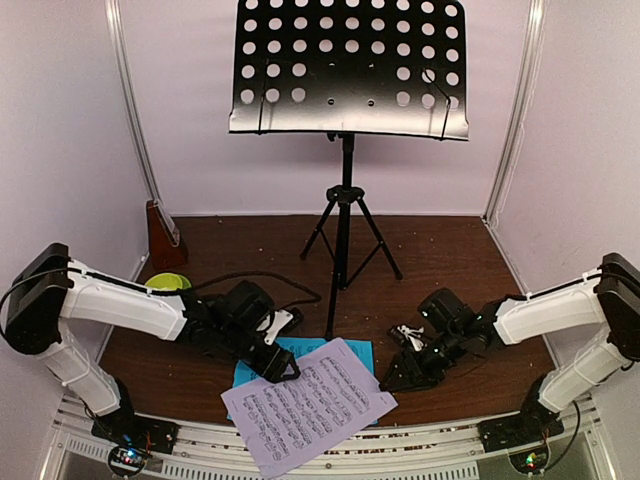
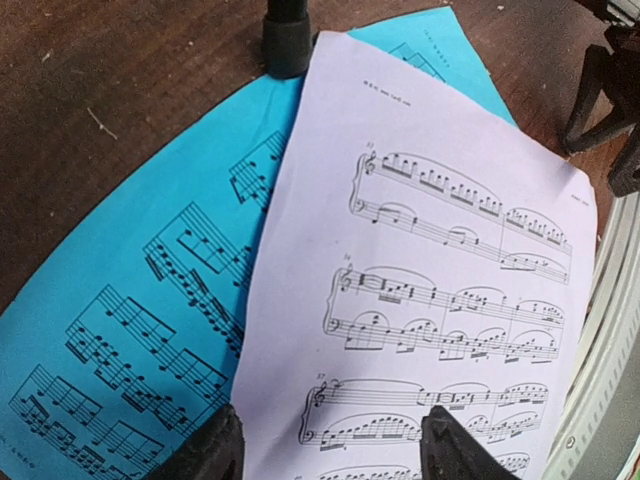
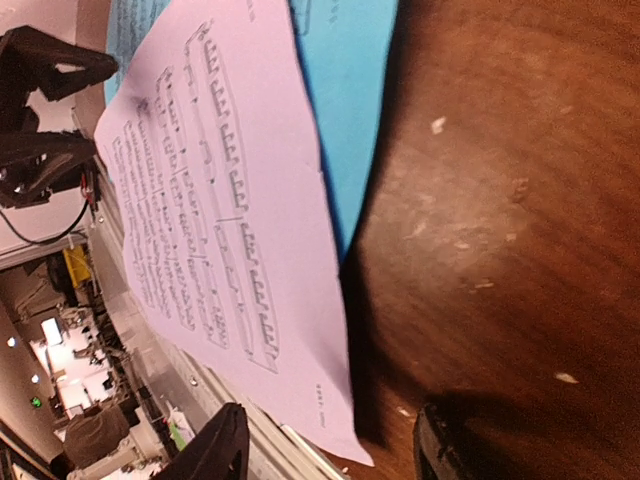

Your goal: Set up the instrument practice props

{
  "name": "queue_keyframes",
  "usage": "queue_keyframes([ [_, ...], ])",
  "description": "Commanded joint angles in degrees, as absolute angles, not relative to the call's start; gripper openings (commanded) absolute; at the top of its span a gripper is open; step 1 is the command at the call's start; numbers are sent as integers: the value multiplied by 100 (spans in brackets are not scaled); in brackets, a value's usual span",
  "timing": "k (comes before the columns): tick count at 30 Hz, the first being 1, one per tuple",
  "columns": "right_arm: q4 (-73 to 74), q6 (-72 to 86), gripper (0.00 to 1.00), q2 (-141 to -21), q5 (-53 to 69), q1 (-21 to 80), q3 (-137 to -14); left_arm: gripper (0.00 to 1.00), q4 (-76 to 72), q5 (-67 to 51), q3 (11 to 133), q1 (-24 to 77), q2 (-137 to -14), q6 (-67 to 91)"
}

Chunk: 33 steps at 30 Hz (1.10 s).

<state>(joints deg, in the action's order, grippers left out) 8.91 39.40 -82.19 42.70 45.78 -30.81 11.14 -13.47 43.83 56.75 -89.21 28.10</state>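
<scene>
The black perforated music stand (image 1: 350,65) stands on its tripod at the back centre. The white music sheet (image 1: 310,405) lies tilted on the cyan music sheet (image 1: 355,349) near the front edge. My left gripper (image 1: 278,366) is open, its jaws spread just above the white sheet (image 2: 430,150) beside the cyan sheet (image 2: 130,270). My right gripper (image 1: 398,379) is open, low at the white sheet's right corner (image 3: 220,180), which lies between its fingertips (image 3: 215,445). The brown wooden metronome (image 1: 163,238) stands at the back left against the wall.
A lime-green bowl (image 1: 168,283) sits behind my left arm. A tripod foot (image 2: 288,40) rests at the cyan sheet's far edge. The metal rail (image 1: 420,440) runs along the table's front, under the white sheet's overhanging corner. White walls close in on both sides.
</scene>
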Motion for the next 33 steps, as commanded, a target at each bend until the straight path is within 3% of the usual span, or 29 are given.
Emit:
queue_keyframes([
  [1,660,4017,56,-8554,4306,4755,-3270,62,847,-1285,4568,5783,-9159,2939],
  [6,508,4082,48,-8806,4436,4808,-3216,62,788,-1262,4698,5885,-9352,2965],
  [18,338,4138,0,-8637,4324,4800,-3247,61,729,-1116,4805,5924,-9388,3020],
  [33,3173,976,0,-5977,2813,4890,-4753,73,772,-389,4678,5924,-7396,2082],
])
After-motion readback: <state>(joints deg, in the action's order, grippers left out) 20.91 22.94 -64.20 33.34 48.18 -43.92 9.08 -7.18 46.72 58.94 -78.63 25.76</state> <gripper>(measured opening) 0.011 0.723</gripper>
